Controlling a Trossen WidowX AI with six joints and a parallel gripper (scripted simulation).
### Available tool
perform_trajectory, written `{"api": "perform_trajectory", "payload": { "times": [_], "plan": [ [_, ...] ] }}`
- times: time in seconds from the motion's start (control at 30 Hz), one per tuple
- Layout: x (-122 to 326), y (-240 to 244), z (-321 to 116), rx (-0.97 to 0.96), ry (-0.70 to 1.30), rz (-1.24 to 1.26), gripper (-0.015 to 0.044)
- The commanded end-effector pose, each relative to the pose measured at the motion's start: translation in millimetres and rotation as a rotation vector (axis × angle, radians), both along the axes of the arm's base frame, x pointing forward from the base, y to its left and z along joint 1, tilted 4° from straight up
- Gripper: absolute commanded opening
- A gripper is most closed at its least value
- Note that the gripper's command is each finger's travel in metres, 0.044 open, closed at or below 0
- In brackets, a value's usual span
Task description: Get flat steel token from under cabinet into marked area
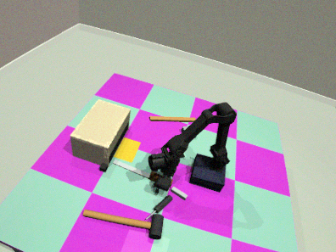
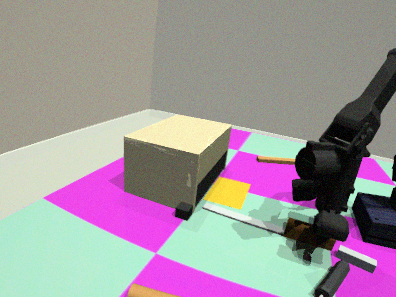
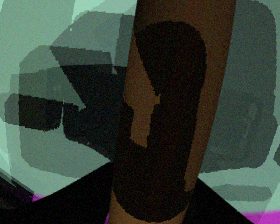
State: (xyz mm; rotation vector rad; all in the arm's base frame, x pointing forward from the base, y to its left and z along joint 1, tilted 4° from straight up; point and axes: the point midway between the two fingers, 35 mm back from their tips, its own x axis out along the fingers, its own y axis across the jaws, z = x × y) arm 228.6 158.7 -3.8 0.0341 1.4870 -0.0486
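The beige cabinet has a dark opening low in its front. The token is not visible. The yellow marked area lies in front of the cabinet. A long tool has a thin pale blade pointing towards the cabinet's near front corner, outside it, and a brown handle. My gripper points down, shut on the brown handle, low at the table. A pale bar shows beyond the handle, separate from the tool.
A small black block sits at the cabinet's near front corner. A dark-handled screwdriver lies near the pale bar. A hammer with a black head lies nearest the top camera. Another wooden handle lies behind the arm.
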Motion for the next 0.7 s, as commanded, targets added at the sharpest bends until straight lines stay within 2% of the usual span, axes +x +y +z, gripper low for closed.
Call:
{"api": "perform_trajectory", "payload": {
  "times": [0.0, 0.67],
  "plan": [
    [7.9, -0.7, 1.0, 0.001, -0.002, -0.013, 0.0],
    [36.0, -3.0, 3.7, 0.002, -0.004, -0.03, 0.0]
  ]
}}
